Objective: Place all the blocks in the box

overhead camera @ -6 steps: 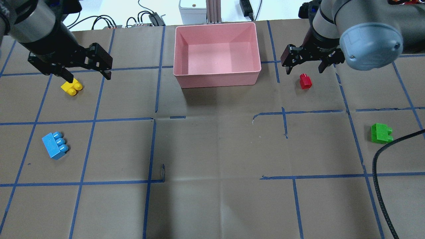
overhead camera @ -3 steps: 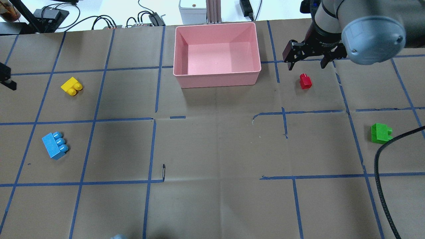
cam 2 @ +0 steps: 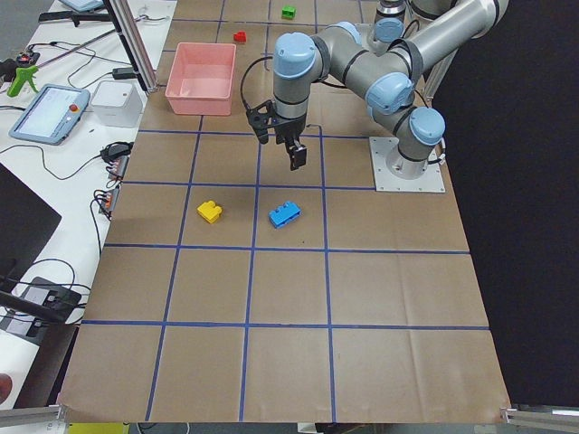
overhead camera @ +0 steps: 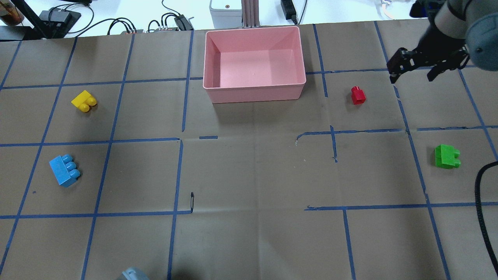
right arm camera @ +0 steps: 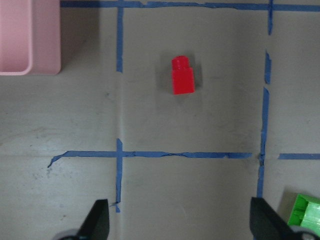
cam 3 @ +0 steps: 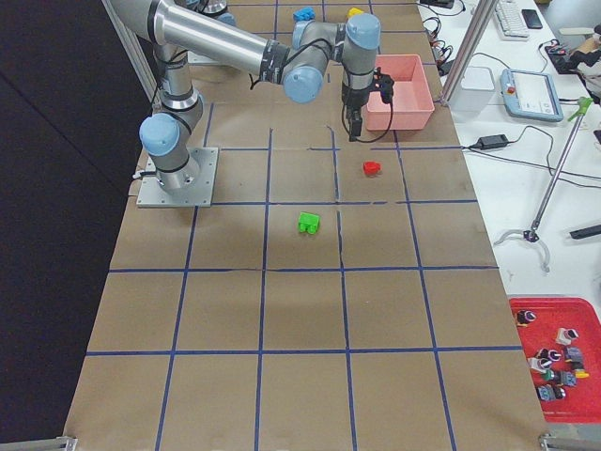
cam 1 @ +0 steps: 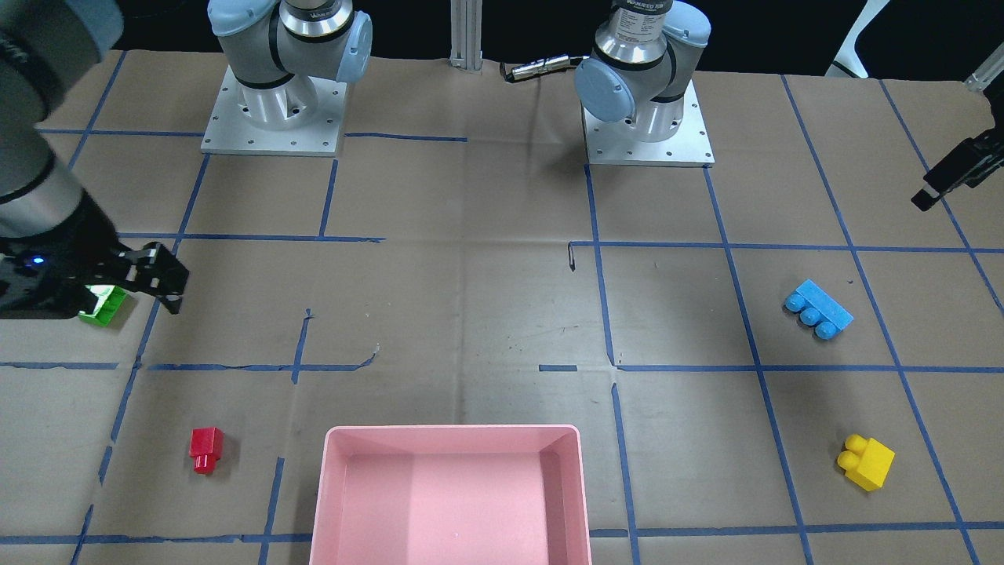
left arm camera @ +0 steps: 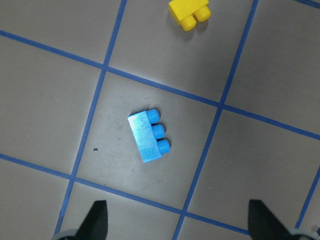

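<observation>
The pink box (overhead camera: 253, 93) stands at the table's far middle, with nothing in it. The yellow block (overhead camera: 83, 101) and light-blue block (overhead camera: 64, 170) lie at the left, apart. The red block (overhead camera: 357, 95) lies right of the box and the green block (overhead camera: 446, 156) lies nearer, at the right. My right gripper (overhead camera: 412, 76) is open and empty, hanging right of and beyond the red block (right arm camera: 182, 76). My left gripper (left arm camera: 180, 225) is open and empty, high above the blue block (left arm camera: 148, 135). It is out of the overhead view.
A black cable (overhead camera: 480, 202) curves in at the right edge near the green block. Cables and devices (overhead camera: 171, 21) lie beyond the far table edge. Both arm bases (cam 1: 271, 110) stand at the near side. Blue tape lines grid the brown table.
My left gripper moved away from the yellow block and left the overhead view on the left. My right gripper moved right, away from the red block. No block moved.
</observation>
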